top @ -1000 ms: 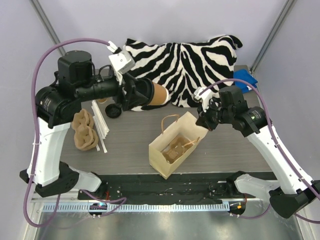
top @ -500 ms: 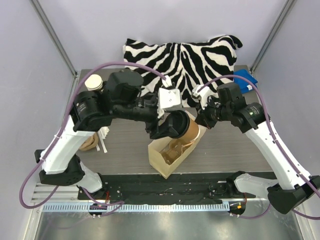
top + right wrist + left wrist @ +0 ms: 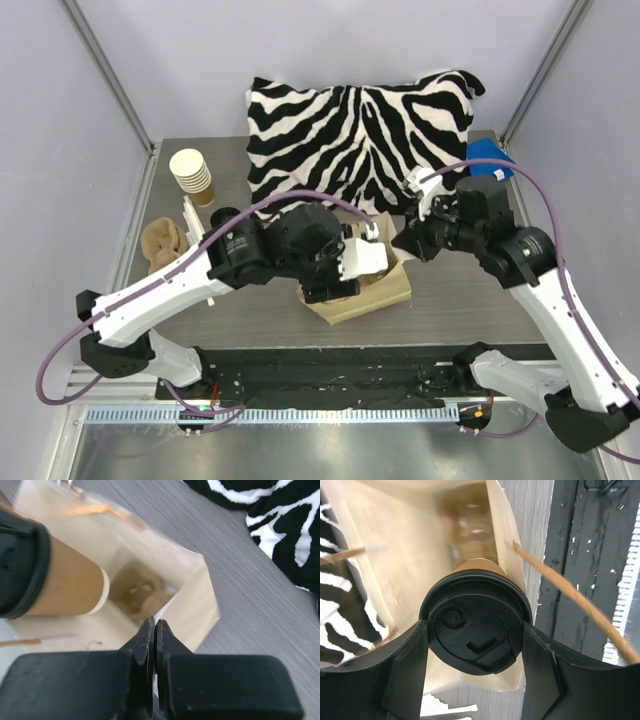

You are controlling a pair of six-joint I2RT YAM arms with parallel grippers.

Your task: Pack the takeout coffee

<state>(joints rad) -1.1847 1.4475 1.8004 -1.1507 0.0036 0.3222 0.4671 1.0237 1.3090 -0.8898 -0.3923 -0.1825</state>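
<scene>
The left arm (image 3: 250,255) is hiding most of the one bag (image 3: 385,295) near the desk's (image 3: 445,320) front edge. The left pincer (image 3: 474,652) is holding the one coffee (image 3: 60,585) in the bag's mouth; the right pincer (image 3: 154,630) is pinching its rim.

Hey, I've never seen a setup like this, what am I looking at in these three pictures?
Two robot arms are bolted to a grey table. One picture looks down from above; the other two come from a camera on each wrist. The left gripper is clamped on the black lid of the takeout coffee, with the cup's bottom pointing into the open paper bag. The right gripper is shut, pinching the bag's rim. Also on the table are a zebra-striped cloth and a stack of cups.
</scene>
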